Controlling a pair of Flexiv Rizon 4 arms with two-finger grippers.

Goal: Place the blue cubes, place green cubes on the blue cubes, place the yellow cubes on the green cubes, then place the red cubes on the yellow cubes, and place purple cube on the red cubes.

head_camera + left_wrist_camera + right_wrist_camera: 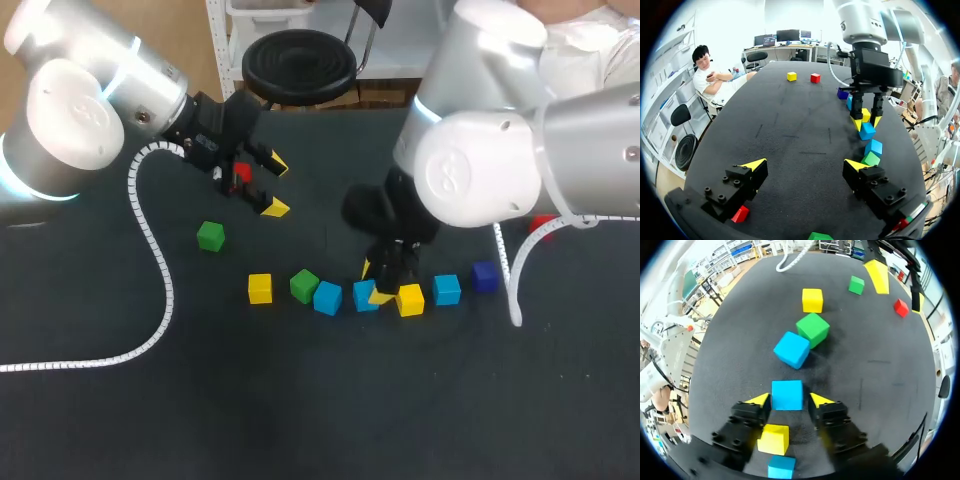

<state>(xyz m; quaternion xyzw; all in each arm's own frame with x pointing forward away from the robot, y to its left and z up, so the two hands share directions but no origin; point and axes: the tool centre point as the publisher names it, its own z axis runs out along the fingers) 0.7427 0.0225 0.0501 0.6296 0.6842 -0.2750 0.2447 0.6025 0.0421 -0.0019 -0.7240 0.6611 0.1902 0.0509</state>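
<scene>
Nearest, on the dark table (300, 400), the right gripper (790, 401) straddles a blue cube (787, 393), jaws parted, a sliver of gap on 1 side. A yellow cube (409, 299) sits just beside it in a loose row with an outer blue cube (446, 289), a purple cube (485, 276), a tilted blue cube (327, 297), a green cube (304, 285) and an end yellow cube (260, 288). Farther out lies a lone green cube (210, 236). Beyond, the left gripper (805, 164) hangs released, a red cube (740, 214) under 1 finger.
</scene>
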